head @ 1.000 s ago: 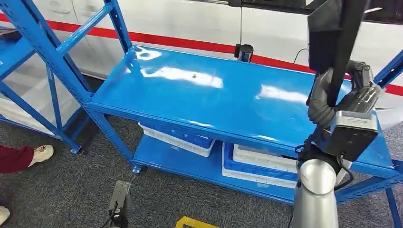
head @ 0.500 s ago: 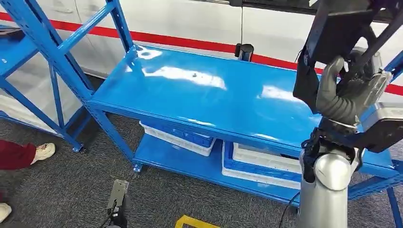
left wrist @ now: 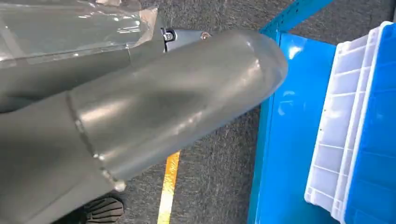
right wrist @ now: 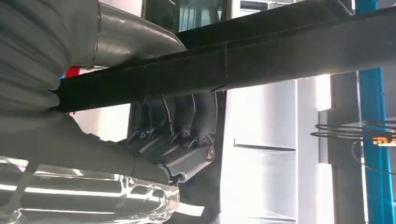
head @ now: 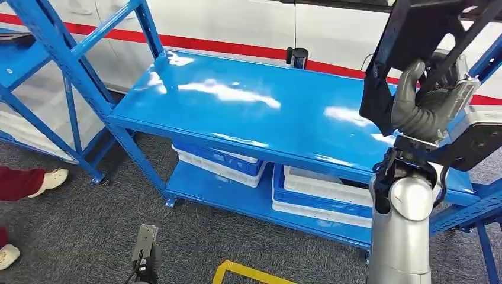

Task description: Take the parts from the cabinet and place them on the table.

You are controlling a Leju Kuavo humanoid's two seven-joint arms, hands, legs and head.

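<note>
My right hand (head: 429, 103) grips a black flat frame-like part (head: 408, 35) and holds it tilted above the right end of the blue shelf top (head: 248, 112). In the right wrist view the dark fingers (right wrist: 182, 116) curl around the part's black bar (right wrist: 280, 56). My left hand (left wrist: 140, 116) hangs low beside the shelf. Its thick grey thumb is close to the camera, its fingers are hidden, and nothing shows in it.
White and blue crates (head: 222, 163) (head: 319, 192) sit on the lower shelf, and one crate (left wrist: 345, 130) lies near my left hand. A second blue rack (head: 59, 65) stands at left. A person's shoe (head: 50, 177) rests on the grey carpet. A yellow floor line (head: 237, 273) lies below.
My right hand has risen a little and turned the black part from upright to tilted. The whole picture has shifted slightly, so the camera moved.
</note>
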